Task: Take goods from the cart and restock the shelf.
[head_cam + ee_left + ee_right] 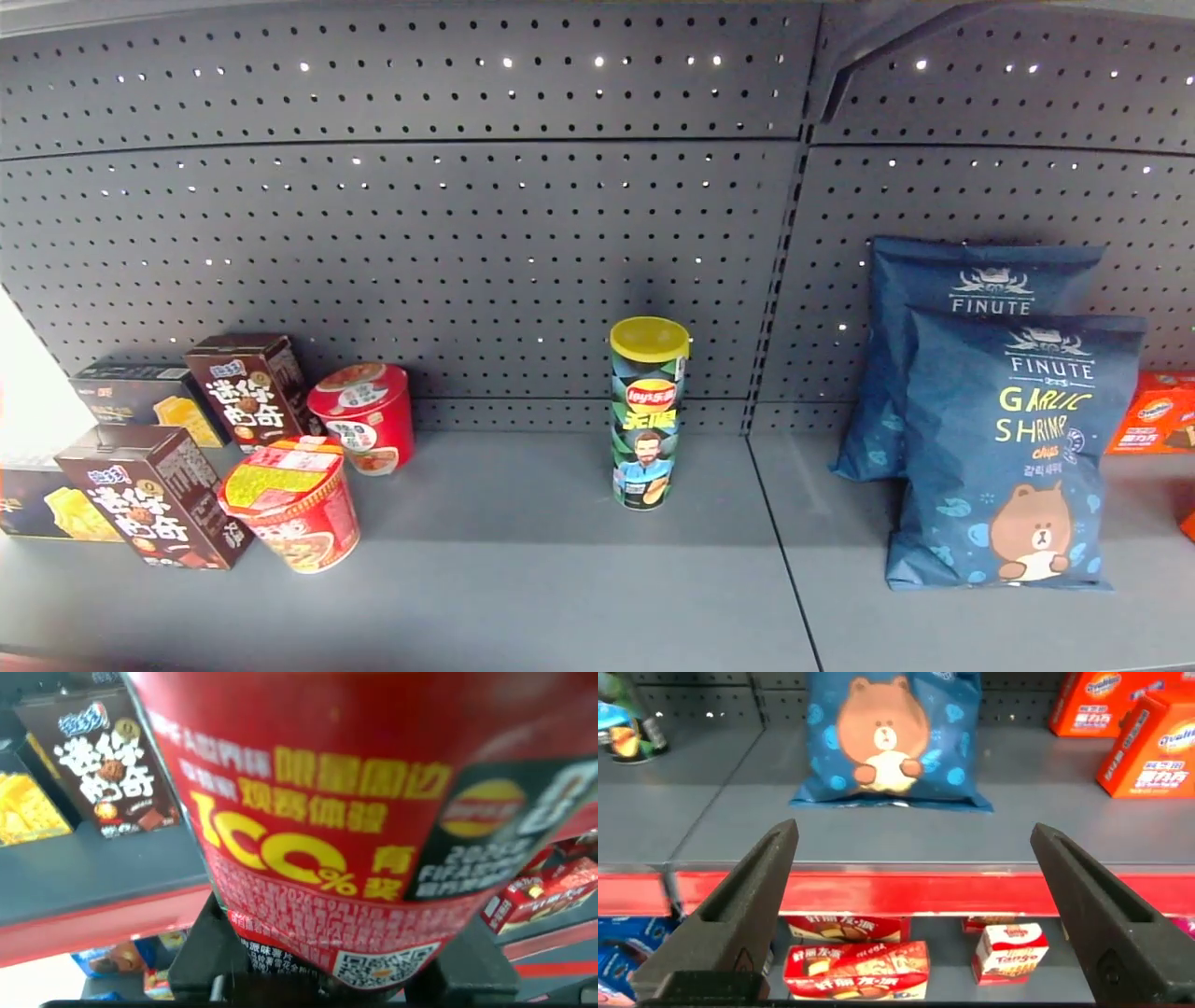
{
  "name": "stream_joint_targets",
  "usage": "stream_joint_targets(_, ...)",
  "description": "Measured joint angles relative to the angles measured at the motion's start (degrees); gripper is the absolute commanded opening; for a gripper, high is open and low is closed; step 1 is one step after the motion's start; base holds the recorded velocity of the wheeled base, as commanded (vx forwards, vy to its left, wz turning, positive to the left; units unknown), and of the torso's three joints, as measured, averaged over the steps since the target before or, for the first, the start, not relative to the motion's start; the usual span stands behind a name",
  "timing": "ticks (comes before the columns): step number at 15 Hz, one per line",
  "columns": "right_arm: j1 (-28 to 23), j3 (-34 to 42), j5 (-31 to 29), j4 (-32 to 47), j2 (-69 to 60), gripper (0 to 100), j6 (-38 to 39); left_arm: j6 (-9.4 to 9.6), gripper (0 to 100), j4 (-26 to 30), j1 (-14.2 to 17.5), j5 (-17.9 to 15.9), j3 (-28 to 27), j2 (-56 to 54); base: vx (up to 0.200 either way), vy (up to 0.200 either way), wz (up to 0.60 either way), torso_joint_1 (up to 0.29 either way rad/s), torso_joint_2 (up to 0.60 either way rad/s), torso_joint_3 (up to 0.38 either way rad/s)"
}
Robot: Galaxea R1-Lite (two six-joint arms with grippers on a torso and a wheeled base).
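Observation:
A red chips can (318, 812) with yellow print stands very close in the left wrist view, with my left gripper (327, 975) shut on its lower part; dark fingers (196, 961) show on either side. Behind it lies the grey shelf (84, 873) with a brown box (103, 765). My right gripper (913, 831) is open and holds nothing, in front of the shelf's red front edge (906, 891) and facing a blue snack bag (889, 737). On the shelf (523, 579), a green chips can (648, 415) with a yellow lid stands upright near the middle.
At the shelf's left stand brown boxes (154, 495), two red noodle cups (297, 504) and dark boxes behind. Two blue bags (1013, 467) lean at the right, with orange boxes (1158, 415) beyond. Bare shelf lies on both sides of the green can. A lower shelf holds red boxes (854, 966).

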Motion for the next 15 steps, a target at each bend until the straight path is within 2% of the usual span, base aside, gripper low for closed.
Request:
stream_joint_targets(3,0.04,0.0,-0.01,-0.04,0.0,100,-0.05,0.04,0,0.1,0.07,0.85,0.04,-0.02,0.0,0.0,0.0,0.0,0.0,0.0)
stream_joint_targets(6,-0.05,0.0,0.79,-0.04,0.0,100,-0.95,0.41,0,0.33,0.09,4.96,-1.99,-0.05,0.0,0.0,0.0,0.0,0.0,0.0)
stream_joint_targets(7,0.09,-0.05,1.49,0.1,0.04,100,-1.76,1.01,0,1.06,0.3,6.44,-3.3,-0.02,0.0,0.0,0.0,0.0,0.0,0.0)
stream_joint_targets(9,-0.1,-0.05,0.57,-0.01,0.06,100,-2.13,3.07,0,6.6,0.46,8.57,-6.95,0.09,0.0,0.0,0.0,0.0,0.0,0.0)
stream_joint_targets(11,0.15,-0.1,3.32,0.02,0.12,100,-2.62,4.99,0,10.69,0.6,9.8,-10.84,0.28,0.0,0.0,0.0,0.0,0.0,0.0)
stream_joint_targets(14,-0.28,-0.9,2.85,-0.04,1.39,100,-1.67,5.5,0,11.69,0.68,10.54,-12.92,0.77,0.0,0.0,0.0,0.0,0.0,0.0)
stream_joint_targets(15,-0.61,-3.35,2.77,-0.61,3.06,100,-1.18,5.42,0,11.72,0.44,10.46,-12.62,0.94,0.0,0.0,0.0,0.0,0.0,0.0)
